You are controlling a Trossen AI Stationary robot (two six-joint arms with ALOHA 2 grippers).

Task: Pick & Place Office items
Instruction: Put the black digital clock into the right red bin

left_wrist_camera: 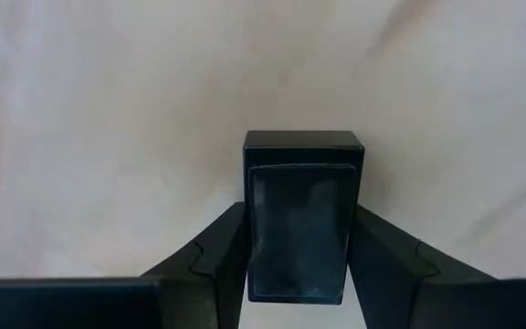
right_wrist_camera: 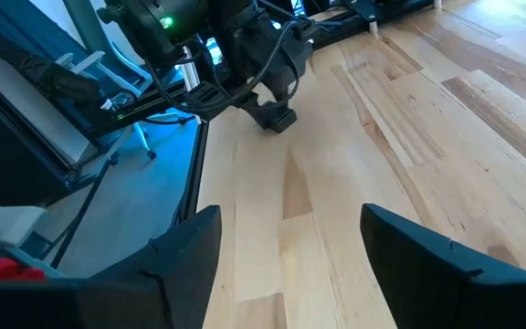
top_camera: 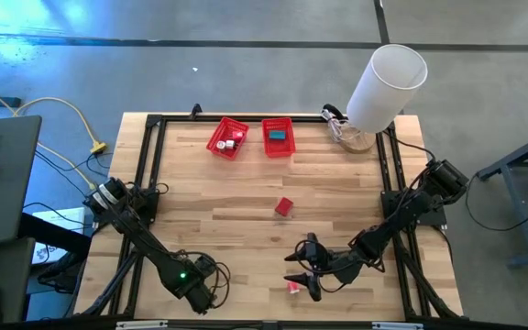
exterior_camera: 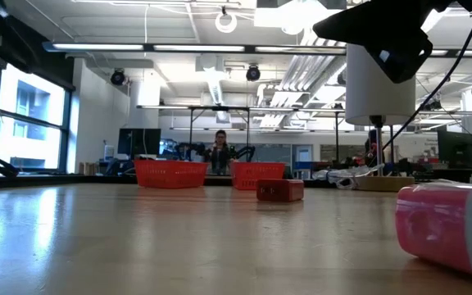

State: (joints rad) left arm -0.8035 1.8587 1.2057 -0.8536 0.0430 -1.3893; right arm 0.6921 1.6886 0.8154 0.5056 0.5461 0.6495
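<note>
right arm (top_camera: 302, 267) raised, fingers spread, near pink piece (top_camera: 294, 288)

We find the table (top_camera: 246, 197) evenly and brightly lit from ceiling lights (exterior_camera: 97, 47) overhead, with pale glare along its near surface. The pink piece (exterior_camera: 449, 225) close to the low camera is blurred. The left wrist view is washed out.
</note>
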